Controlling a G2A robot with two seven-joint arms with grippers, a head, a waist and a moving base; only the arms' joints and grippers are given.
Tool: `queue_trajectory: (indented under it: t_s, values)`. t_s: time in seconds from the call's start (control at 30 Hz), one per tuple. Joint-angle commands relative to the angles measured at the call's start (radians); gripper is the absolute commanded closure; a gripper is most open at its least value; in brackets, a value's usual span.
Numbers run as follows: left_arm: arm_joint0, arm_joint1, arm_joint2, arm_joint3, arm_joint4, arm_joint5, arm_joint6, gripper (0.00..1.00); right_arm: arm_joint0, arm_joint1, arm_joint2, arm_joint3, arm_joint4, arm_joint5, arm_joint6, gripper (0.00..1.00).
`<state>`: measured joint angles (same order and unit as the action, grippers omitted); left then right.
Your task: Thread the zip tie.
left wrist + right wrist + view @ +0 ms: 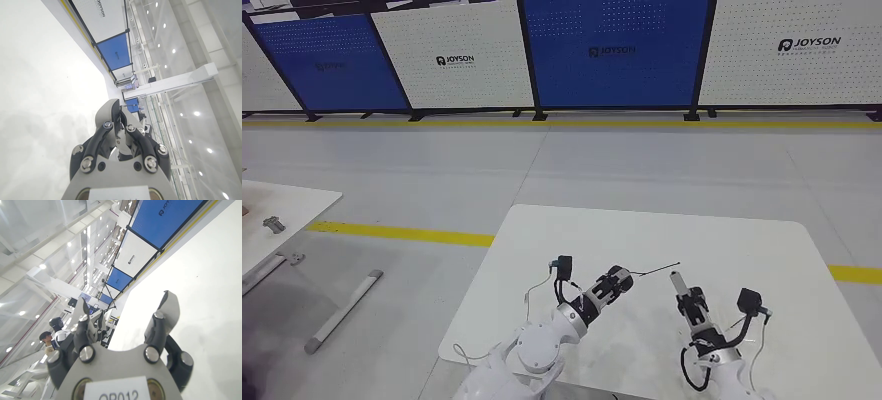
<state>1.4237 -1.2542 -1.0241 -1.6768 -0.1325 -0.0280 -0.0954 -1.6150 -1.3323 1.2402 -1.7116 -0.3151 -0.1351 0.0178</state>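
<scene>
Zip tie point(657, 270): thin black strip, bent partway along, over middle of white table point(542, 240), lifted or lying cannot tell. Sticking out toward 2 o'clock from left gripper point(620, 281). Left gripper at 8 o'clock of strip, pinched tight, apparently on strip's near end; ribbed black pads point(115, 113) pressed together, smooth grey curved shells behind. Free end of strip with tiny thickening, head or tip cannot tell. Right gripper point(679, 282) just at 6 o'clock of that free end, spread wide point(125, 305), nothing between, same grey shells and black linkages. Table matte, flat, smooth, rounded corners.

Step in hand, as judged: getting second pincer onto free end, threading not yet begun. To do well: grab close to the tip, not mid-strip, since thin plastic likely flexes and slips; keep left pinch firm; bend strip round gently, line tip up square with head slot before pushing; slow feed, no twisting.
</scene>
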Motion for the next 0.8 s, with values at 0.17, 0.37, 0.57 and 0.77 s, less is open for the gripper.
queue_trajectory:
  t_s: [0.17,0.37,0.57,0.77]
  values:
    - [-0.001,0.001,0.003,-0.001,0.015,-0.002,-0.009,1.0,0.0,0.0,0.0,0.0,0.001,0.002,0.002,0.0]
    - [0.004,-0.003,-0.006,-0.012,-0.042,-0.003,0.006,1.0,-0.003,0.006,-0.005,-0.001,-0.147,-0.013,-0.025,0.0]
    - [0.01,-0.004,-0.031,-0.033,-0.133,0.023,-0.003,1.0,-0.011,0.014,-0.005,0.011,-0.29,-0.036,-0.017,0.0]
    - [0.011,-0.004,-0.034,-0.04,-0.153,0.026,-0.019,1.0,-0.007,0.015,-0.004,0.02,-0.306,-0.028,-0.006,0.0]
